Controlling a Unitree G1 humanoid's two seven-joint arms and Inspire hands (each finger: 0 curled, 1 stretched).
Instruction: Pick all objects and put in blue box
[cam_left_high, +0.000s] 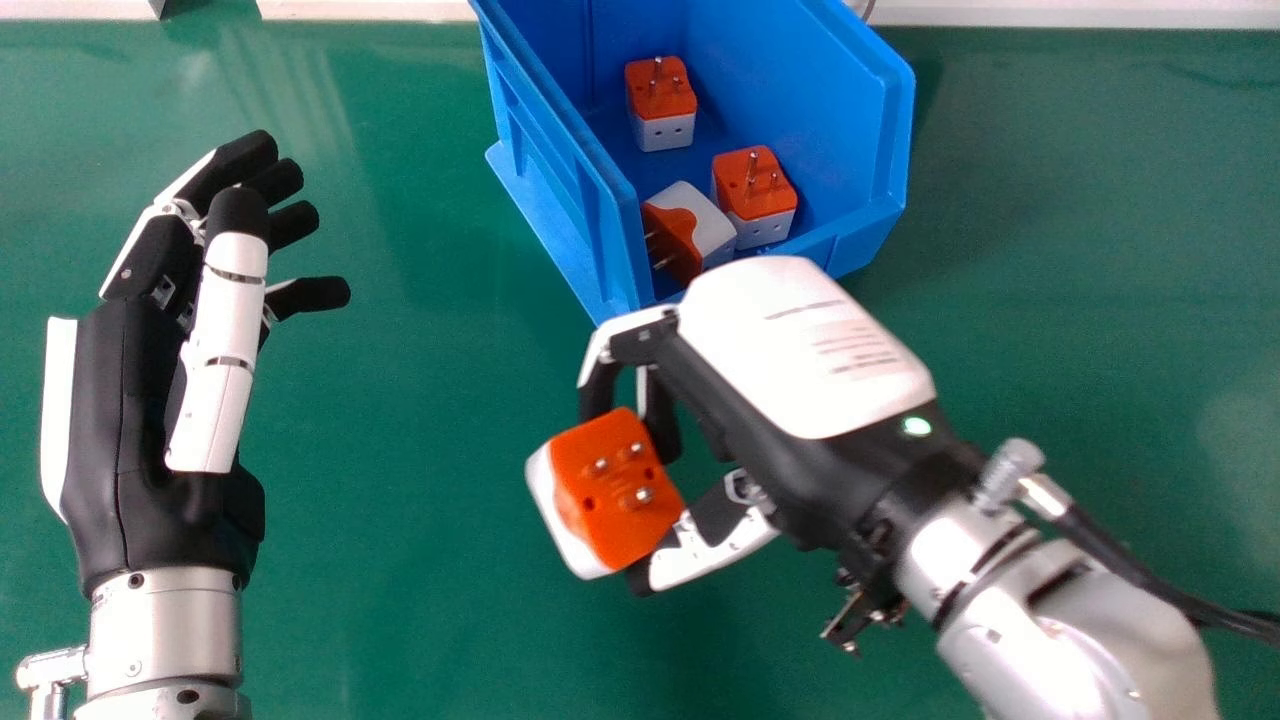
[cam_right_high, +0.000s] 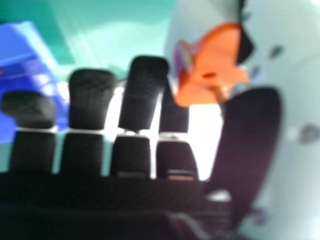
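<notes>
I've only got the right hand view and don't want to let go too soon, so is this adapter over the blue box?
Observer: No, the held adapter is out in front of the blue box, on the robot's side.
Operator: What's inside the box?
Observer: Three: the back adapter and right adapter have prongs up; the left adapter lies on its side.
Operator: Left hand?
Observer: The left hand is open and empty, well left of the box.

On the tabletop (cam_left_high: 420, 400) we see the box (cam_left_high: 560, 150); in it, a rear adapter (cam_left_high: 662, 118) lies behind a left adapter (cam_left_high: 708, 215) and a right adapter (cam_left_high: 757, 205). Before the box is a fourth adapter (cam_left_high: 612, 500), in our right robot hand (cam_left_high: 790, 350); our left robot hand (cam_left_high: 125, 390) is well to the left.
</notes>
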